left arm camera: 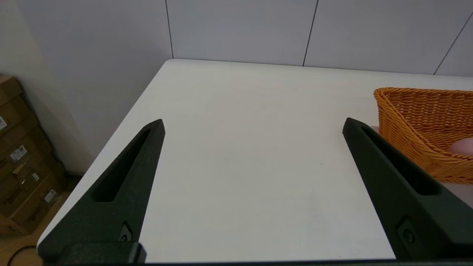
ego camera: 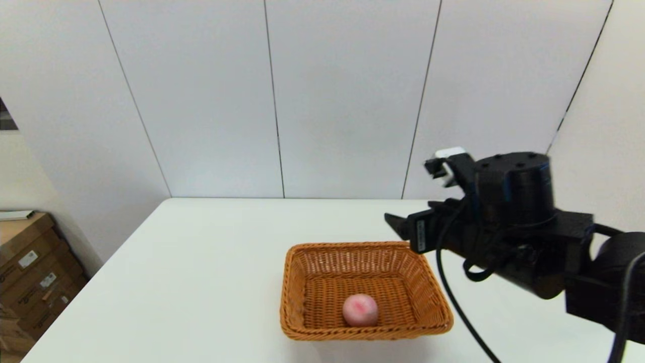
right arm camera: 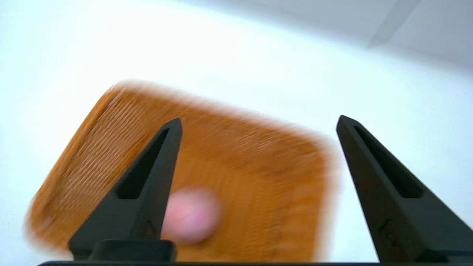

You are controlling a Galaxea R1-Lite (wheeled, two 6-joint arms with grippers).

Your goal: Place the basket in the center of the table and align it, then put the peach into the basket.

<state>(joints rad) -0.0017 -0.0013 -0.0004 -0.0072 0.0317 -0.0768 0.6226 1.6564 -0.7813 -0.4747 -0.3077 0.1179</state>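
No text, brand or number can be read anywhere. Small white labels are seen on the boxes [ego camera: 30, 272] stacked left of the table [ego camera: 201, 262] — their print is too small to be made out. A white label on the right arm [ego camera: 421, 233] carries marks that cannot be read either.

Peach [ego camera: 360, 309] in the basket [ego camera: 322, 262], near its front wall; basket on the table [ego camera: 201, 272].
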